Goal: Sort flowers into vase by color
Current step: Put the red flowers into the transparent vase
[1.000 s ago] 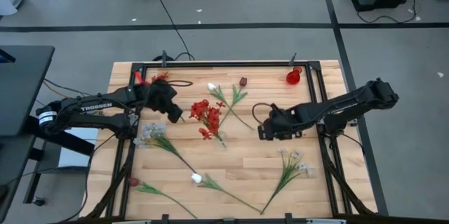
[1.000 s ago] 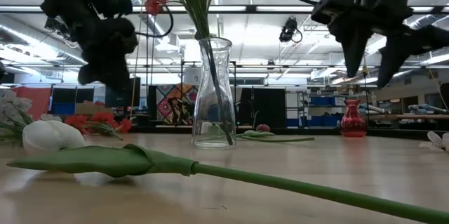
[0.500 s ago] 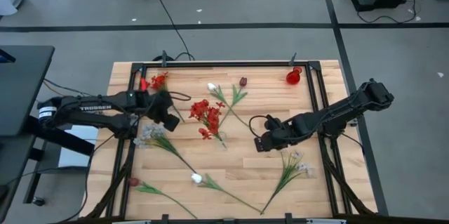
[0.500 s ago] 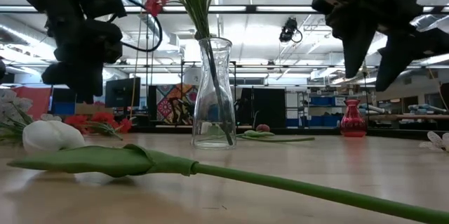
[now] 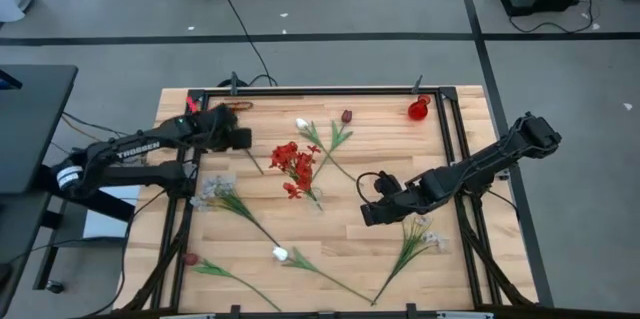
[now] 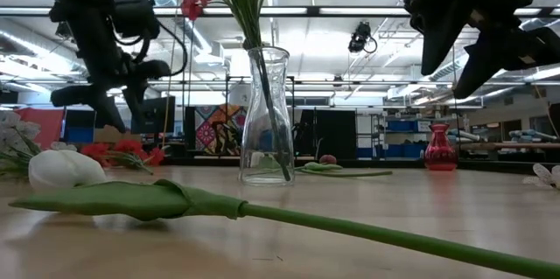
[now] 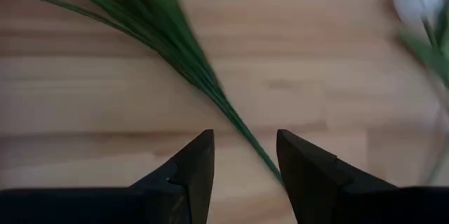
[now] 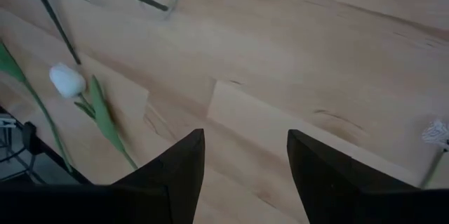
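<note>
Table (image 5: 340,244) of pale wood planks carries the whole job, flowers scattered flat across it, presumably laid out loose so each can be picked singly. Glass vase (image 6: 265,117) stands upright near mid-table in the low view with several green stems already in it and a red blossom at top, so sorting looks partly done. Small red vase (image 5: 418,109) sits at the far right corner, holding nothing that I can make out. Left gripper (image 5: 240,139) is over the far left part of the table, fingers parted and holding nothing; a thin green stem (image 7: 210,90) runs diagonally just ahead of its tips, red blossom at its far end. Right gripper (image 5: 368,215) hangs above bare wood right of centre, fingers spread, nothing held. Red blossom cluster (image 5: 293,166) lies near the left gripper; pale spray (image 5: 425,231) lies just beside the right gripper; white tulip bud (image 5: 280,253) lies well apart toward the near edge. Judgement: left arm likely heading for a flower.
</note>
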Controlling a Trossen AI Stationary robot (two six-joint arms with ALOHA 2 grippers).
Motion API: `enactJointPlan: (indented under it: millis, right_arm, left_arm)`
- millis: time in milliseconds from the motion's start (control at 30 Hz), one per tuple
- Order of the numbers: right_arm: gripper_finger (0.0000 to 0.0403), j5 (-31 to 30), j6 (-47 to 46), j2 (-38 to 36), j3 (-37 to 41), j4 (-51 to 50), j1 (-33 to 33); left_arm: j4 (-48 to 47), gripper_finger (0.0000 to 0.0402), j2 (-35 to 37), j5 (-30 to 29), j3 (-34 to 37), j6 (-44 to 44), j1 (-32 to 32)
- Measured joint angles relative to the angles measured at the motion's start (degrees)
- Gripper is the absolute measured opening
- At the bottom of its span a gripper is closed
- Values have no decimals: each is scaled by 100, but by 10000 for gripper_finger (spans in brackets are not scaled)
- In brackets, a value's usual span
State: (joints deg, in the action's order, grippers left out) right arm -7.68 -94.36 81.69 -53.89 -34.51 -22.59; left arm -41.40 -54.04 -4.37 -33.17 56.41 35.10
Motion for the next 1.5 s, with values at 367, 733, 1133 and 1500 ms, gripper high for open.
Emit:
enactJointPlan:
  millis: [367,733,1133,1500]
  right_arm:
    - [210,24,93,0,0,18,21]
    - [210,136,-58,0,0,14,26]
    - [210,178,-61,0,0,2,103]
    - [210,286,226,0,0,-8,297]
  left_arm:
    - [345,160,-688,-349,0,335,1009]
    - [1095,161,-1949,12,2,721,1035]
    - [1254,149,-2599,73,-31,412,1379]
    - [1446,13,-2017,-67,26,205,1432]
